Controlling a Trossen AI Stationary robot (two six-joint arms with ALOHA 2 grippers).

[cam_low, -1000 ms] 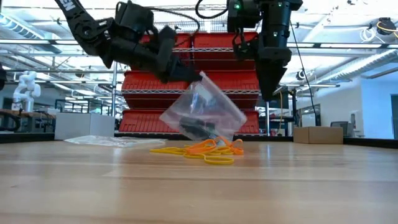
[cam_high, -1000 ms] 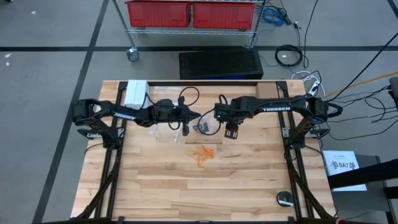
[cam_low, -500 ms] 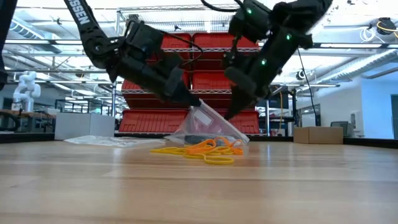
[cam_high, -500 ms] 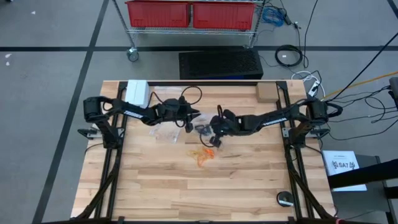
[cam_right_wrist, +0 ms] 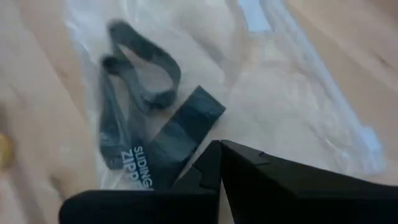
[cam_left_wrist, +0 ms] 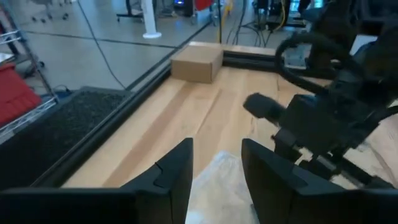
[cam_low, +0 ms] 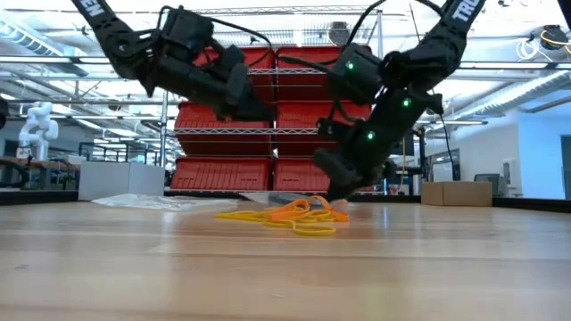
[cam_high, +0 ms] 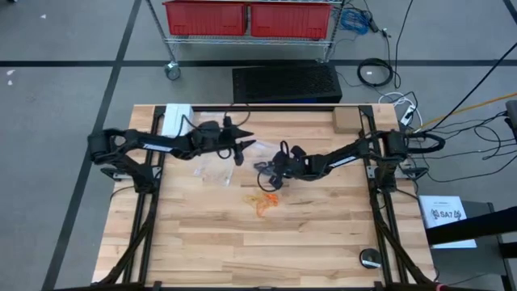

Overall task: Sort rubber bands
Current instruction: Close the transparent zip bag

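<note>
A heap of orange and yellowish rubber bands [cam_high: 266, 202] [cam_low: 290, 214] lies loose on the wooden table. Just beyond it a clear zip bag [cam_high: 265, 167] [cam_right_wrist: 261, 68] lies flat, with black rubber bands [cam_right_wrist: 140, 81] inside. My right gripper [cam_high: 270, 179] [cam_low: 332, 189] [cam_right_wrist: 219, 149] is down at this bag, shut. My left gripper [cam_high: 246, 139] [cam_low: 263, 111] [cam_left_wrist: 216, 168] hangs open above the table, up and to the left of the bag, with nothing between its fingers. My right gripper has its shut fingertips [cam_right_wrist: 211, 158] on the clear bag's film beside the black printed label [cam_right_wrist: 180, 134]. It comes slanting down from the table's right. The tips hide whether they pinch a layer or only rest on it. The bag lies flat on the table.
A second clear bag [cam_high: 212, 172] lies left of the heap, below the left arm. A white box [cam_high: 176, 120] sits at the far left, a cardboard box [cam_high: 346, 119] [cam_left_wrist: 196, 62] at the far right, and a small black round object [cam_high: 370, 259] at the near right corner.
My left gripper has opened, let go of the clear bag and moved up and back toward the far left. The bag, hanging tilted from it before, has dropped flat onto the table. My right gripper has tipped, come down to the bag and shut there.
</note>
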